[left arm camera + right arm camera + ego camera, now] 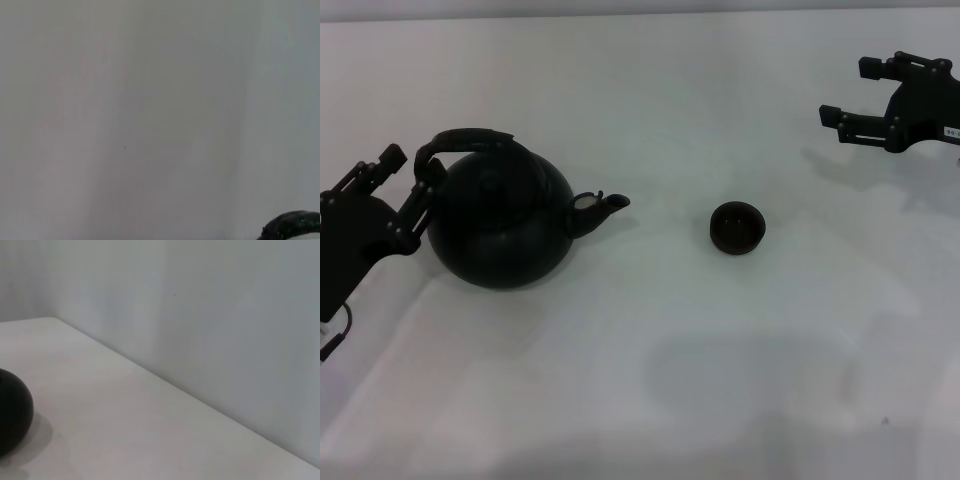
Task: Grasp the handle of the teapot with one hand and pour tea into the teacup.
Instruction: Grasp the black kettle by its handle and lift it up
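The black teapot [500, 222] stands on the white table at the left, its spout [601, 207] pointing right toward the teacup. Its arched handle [470, 139] spans the top; a rough black piece of the handle shows in the left wrist view [295, 226]. The small dark teacup [736, 227] stands upright to the right of the spout, well apart from it. My left gripper [414, 165] is open at the handle's left end, fingertips on either side of it, close to the pot's body. My right gripper [846, 92] is open and empty, up at the far right.
The white table [650, 380] stretches in front of the pot and cup. A pale wall stands behind it. A round black body shows at the edge of the right wrist view [12, 412], resting on the table.
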Robot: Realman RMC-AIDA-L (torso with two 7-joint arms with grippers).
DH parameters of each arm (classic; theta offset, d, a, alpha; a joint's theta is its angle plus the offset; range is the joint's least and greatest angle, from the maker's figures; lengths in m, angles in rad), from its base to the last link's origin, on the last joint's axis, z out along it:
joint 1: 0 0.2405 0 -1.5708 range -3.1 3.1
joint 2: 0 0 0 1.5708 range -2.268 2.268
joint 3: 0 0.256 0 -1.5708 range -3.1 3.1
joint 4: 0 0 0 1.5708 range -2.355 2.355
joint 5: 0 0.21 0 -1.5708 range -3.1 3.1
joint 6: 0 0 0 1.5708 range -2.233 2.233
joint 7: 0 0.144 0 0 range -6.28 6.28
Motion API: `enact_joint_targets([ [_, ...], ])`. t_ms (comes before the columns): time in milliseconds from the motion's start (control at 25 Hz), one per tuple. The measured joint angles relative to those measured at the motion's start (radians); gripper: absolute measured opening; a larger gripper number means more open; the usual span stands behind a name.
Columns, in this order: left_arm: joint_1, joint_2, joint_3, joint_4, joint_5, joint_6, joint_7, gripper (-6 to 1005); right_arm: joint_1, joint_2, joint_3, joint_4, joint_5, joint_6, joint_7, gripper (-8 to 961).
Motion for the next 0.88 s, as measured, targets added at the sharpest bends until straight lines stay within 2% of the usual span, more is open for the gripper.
enact_joint_targets([
  [200, -0.007, 0.001, 0.001, 0.0, 0.004, -0.003, -0.005, 488, 0.0, 0.0, 0.001, -0.001, 0.0, -0.001, -0.004, 845],
  [760, -0.018, 0.002, 0.004, 0.002, 0.006, -0.01, -0.08, 230, 0.0, 0.0, 0.001, -0.001, 0.0, -0.002, -0.007, 845],
  [880, -0.019, 0.003, 0.004, 0.003, 0.008, -0.012, -0.093, 208, 0.0, 0.0, 0.001, -0.001, 0.0, -0.002, -0.013, 845],
])
